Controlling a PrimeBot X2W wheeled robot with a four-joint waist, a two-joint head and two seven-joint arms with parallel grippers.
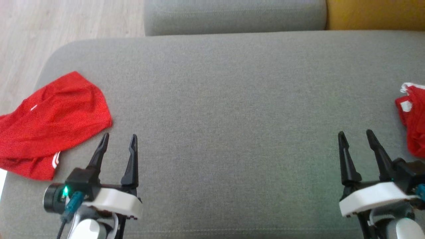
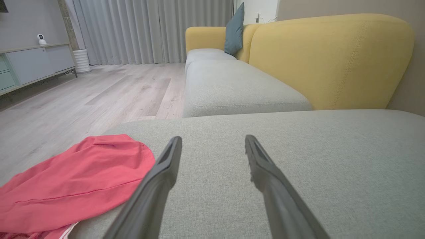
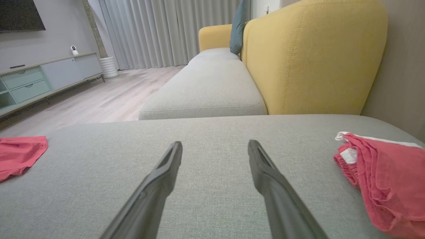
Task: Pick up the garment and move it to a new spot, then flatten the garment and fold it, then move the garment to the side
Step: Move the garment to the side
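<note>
sofa seat [image 1: 232,99]: grey, carries both garments
red garment [image 1: 49,126]: at seat's left edge, just beside left hand, apart
second red garment [image 1: 413,122]: folded at right edge
left hand [image 1: 119,136]: spread, empty
right hand [image 1: 355,132]: spread, empty

My left gripper [image 1: 119,135] rests low at my left, both dark fingers spread wide and pointing forward, holding nothing. My right gripper [image 1: 355,132] mirrors it at my right, fingers equally parted and empty. My left wrist [image 1: 116,202] and right wrist [image 1: 375,196] show white behind them.
</note>
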